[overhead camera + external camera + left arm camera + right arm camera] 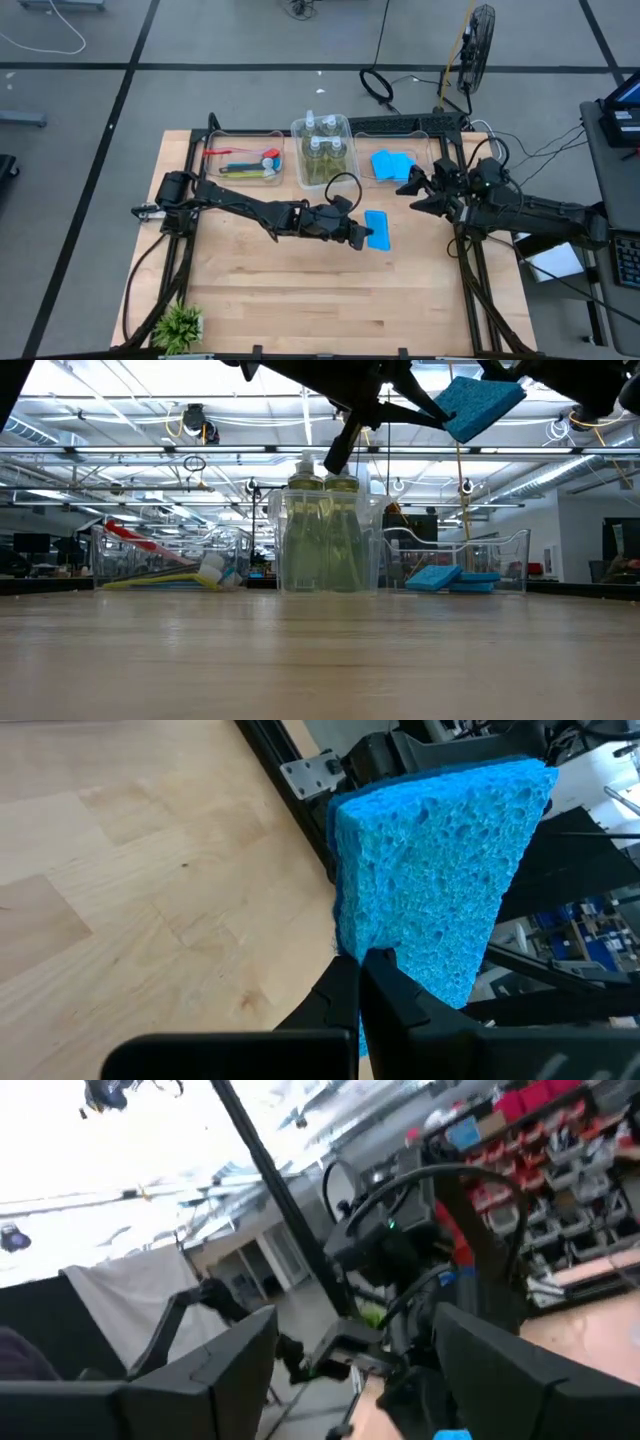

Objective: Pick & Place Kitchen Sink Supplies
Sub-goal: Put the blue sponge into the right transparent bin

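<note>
High view: left arm [356, 234] outstretched, sponge [378, 230] pinched.

The table [300, 290] near edge is lying open for passage. Three clear bins [322, 150] are blocking the far edge, and a plant [180, 325] is occupying the near left corner.

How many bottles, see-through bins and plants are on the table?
Bottles: 4
Bins: 3
Plant: 1
Total: 8
</note>
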`<act>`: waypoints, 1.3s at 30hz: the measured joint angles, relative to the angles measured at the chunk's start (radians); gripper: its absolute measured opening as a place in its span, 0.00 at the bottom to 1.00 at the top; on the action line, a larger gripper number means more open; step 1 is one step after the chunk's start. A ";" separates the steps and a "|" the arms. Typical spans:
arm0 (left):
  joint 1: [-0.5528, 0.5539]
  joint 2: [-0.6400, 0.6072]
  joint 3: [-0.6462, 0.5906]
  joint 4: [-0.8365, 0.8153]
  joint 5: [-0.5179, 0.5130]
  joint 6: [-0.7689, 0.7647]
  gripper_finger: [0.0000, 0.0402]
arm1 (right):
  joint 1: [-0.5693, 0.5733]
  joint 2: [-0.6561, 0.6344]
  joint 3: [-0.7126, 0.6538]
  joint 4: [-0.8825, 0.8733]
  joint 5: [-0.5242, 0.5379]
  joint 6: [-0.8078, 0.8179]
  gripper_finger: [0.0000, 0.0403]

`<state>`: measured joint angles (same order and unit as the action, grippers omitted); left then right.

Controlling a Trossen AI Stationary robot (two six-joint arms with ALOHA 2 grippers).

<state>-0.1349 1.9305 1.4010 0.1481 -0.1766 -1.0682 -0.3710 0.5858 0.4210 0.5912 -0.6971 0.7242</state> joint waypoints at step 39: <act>0.002 -0.101 0.004 -0.142 -0.401 0.125 0.00 | 0.178 0.186 0.235 -0.611 0.365 -0.328 0.60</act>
<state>-0.1333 1.8297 1.4053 0.0064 -0.5777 -0.9432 -0.1932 0.7717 0.6556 -0.0197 -0.3319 0.3958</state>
